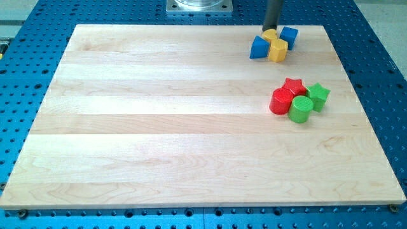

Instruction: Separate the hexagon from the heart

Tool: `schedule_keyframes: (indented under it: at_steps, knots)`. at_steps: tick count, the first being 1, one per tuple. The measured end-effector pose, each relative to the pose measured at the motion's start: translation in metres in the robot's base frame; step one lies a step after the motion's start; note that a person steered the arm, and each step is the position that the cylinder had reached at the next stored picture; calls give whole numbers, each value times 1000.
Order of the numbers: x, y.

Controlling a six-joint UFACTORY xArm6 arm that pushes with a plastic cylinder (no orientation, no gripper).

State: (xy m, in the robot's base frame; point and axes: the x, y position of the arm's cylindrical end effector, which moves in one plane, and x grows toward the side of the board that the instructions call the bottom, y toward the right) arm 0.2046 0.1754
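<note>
Item 1: your wooden board (191, 121), pale, smooth-grained planks, lying on a blue perforated metal table (38, 216).

Item 2: the dark rod, a matte cylinder coming down at the board's top edge, toward its right corner. You have no jaws to report; my tip (269, 29) sits at the top of the blue-and-yellow cluster, touching or just above the yellow heart (271, 35).

Item 3: the red cylinder (280, 101) and green cylinder (301, 109), glossy and round-topped, near the board's right edge at mid-height, touching each other.

Item 4: the red star (294, 86) and green star (318, 94), pressed behind those cylinders.

Item 5: the blue triangle-like block (258, 48) and blue cube (289, 36), flanking the yellow pair.

Item 6: the yellow hexagon (278, 50), flat-faceted, directly below the heart and touching it, by the board's top-right corner.
</note>
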Motion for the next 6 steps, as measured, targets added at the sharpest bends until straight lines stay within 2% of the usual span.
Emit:
schedule_keyframes:
  at_steps: [1,2,3,4,5,6]
  knots:
    - [12,67]
    - [53,59]
    - [72,24]
    - [54,80]
    - [42,100]
    - [41,81]
